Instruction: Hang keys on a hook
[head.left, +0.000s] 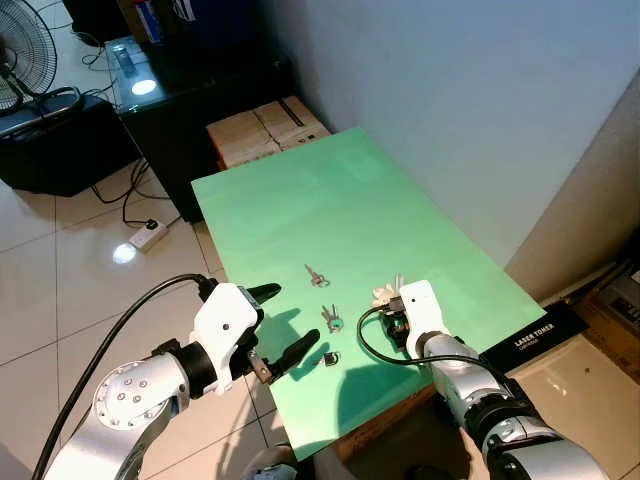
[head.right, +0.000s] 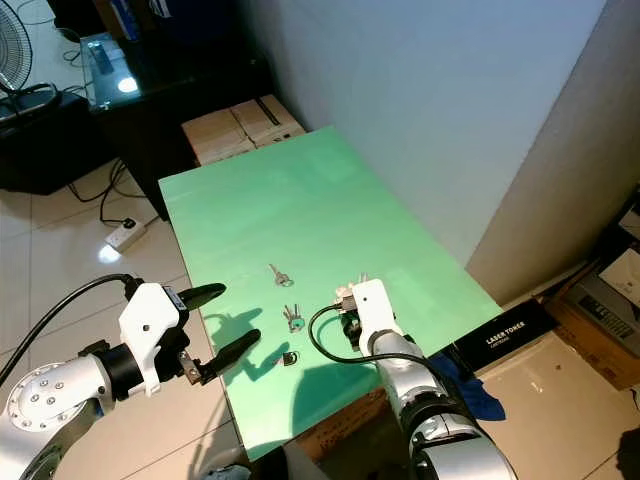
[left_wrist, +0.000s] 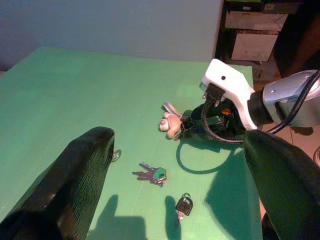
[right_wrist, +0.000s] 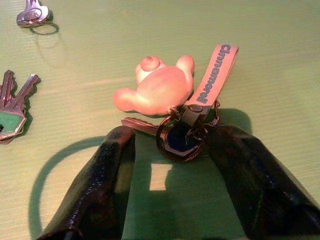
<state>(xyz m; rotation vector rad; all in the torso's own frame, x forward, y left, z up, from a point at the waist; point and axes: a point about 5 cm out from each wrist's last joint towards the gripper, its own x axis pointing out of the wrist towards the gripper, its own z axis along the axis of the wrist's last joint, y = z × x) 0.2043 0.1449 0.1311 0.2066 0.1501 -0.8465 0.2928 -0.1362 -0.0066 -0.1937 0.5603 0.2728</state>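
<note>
The keyring with its pink charm (right_wrist: 156, 90) is straddled by the parted fingers of the right gripper (right_wrist: 170, 165) on the green table's (head.left: 330, 190) near half; closing comes next, it seems. The left gripper (head.left: 280, 325) is held open.

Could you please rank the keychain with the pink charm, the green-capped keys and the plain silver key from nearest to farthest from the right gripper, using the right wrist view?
1. Keychain with the pink charm: its ring lies between the right gripper fingers.
2. Green-capped keys: off to one side.
3. Plain silver key: beyond those, farthest.
</note>
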